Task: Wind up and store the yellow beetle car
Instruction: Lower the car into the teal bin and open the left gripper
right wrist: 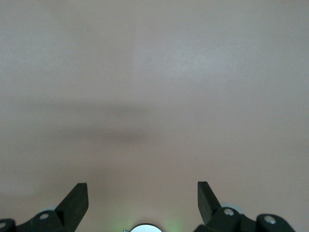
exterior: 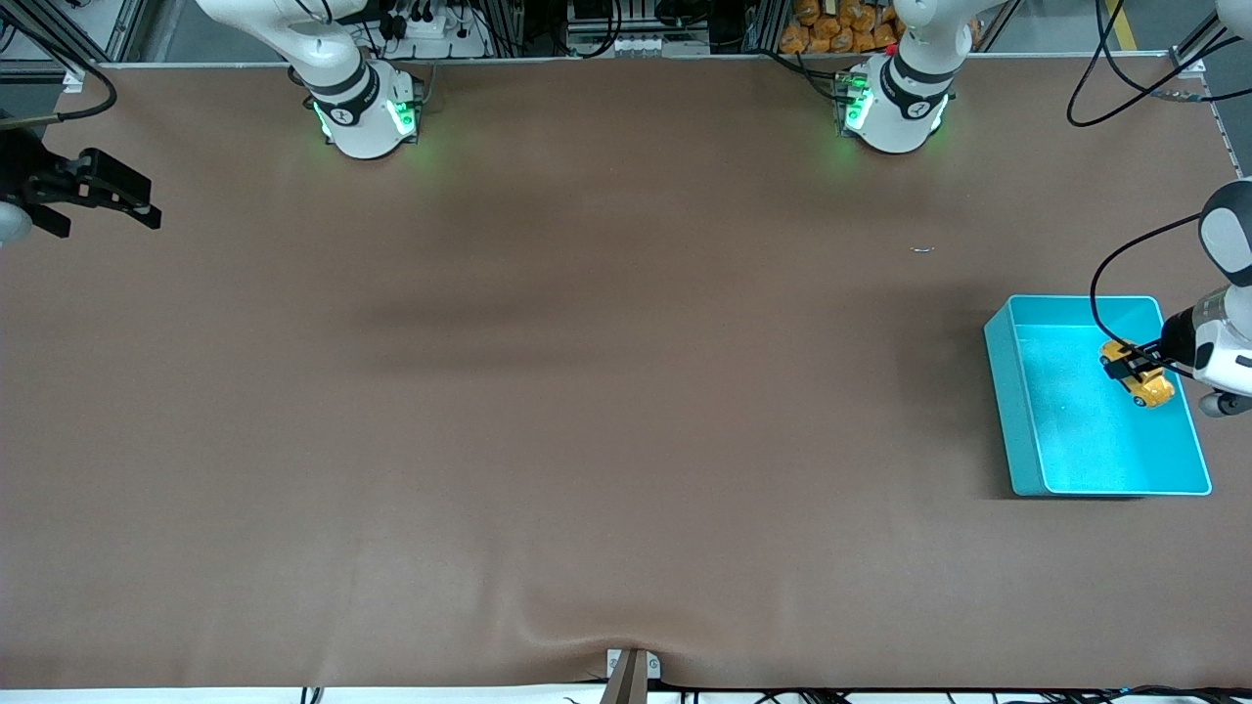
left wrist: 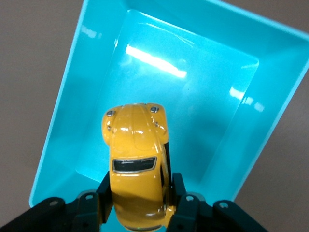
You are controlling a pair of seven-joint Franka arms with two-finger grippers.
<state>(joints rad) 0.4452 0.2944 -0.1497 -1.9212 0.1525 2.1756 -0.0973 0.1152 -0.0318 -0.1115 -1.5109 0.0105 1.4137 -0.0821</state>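
The left gripper, at the right edge of the front view, hangs over the turquoise rectangular plastic bin and is clamped on the small yellow-orange beetle-shaped toy car. In the left wrist view the gripper has its two black fingers pressed against the flanks of the car, one on each side of the rear half of the body. The car's rounded nose with its two small headlights points out from the gripper, and its dark window shows on top. Below the car lies the glossy floor of the bin; the wheels do not touch that floor.

The bin sits on the brown surface at the left arm's end, at the right of the front view just below mid-height.

The right gripper waits at the upper left edge of the front view, over bare surface. In the right wrist view its fingers stand wide apart with nothing between them, only the brown surface beneath the gripper.
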